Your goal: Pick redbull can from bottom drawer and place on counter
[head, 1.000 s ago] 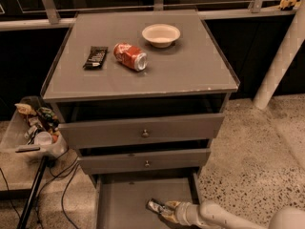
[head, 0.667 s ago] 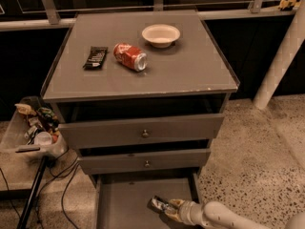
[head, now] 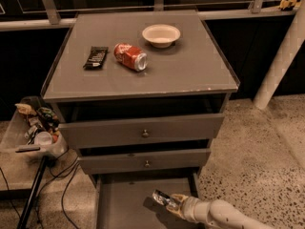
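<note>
Low down, at 5 o'clock in the view, the hand (head: 169,202) is seen closed on the redbull can (head: 160,197) (silvery, tilted) above the open bottom drawer (head: 119,205). On the bench (head: 190,70) a red soda can (head: 130,57) is laid sideways, with a bowl (head: 161,35) at its 1 o'clock and a dark packet (head: 96,57) at 9.

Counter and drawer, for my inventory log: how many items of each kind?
Cans: 2, red can on counter, redbull can in claw over bottom drawer
Bowl: 1
Packet: 1
Total: 4
</note>
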You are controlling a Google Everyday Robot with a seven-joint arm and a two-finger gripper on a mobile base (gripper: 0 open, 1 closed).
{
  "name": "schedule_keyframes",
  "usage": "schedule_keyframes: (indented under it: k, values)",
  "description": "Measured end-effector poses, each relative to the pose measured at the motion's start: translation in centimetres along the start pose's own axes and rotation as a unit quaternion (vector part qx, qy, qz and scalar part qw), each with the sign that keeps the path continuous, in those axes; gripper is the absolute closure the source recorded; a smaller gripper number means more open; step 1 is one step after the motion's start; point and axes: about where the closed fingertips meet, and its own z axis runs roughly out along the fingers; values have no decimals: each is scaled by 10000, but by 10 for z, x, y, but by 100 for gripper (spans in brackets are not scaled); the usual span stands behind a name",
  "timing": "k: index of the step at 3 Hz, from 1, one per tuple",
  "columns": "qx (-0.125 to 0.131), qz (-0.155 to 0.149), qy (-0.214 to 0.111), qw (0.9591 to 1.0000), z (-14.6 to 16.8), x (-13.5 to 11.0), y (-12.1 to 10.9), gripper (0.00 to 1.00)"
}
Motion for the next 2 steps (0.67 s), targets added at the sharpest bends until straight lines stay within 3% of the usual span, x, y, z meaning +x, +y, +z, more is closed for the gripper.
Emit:
schedule_keyframes:
  k: [2]
  values:
    - [204,-687,-171,9973,-54,-89,-15,100]
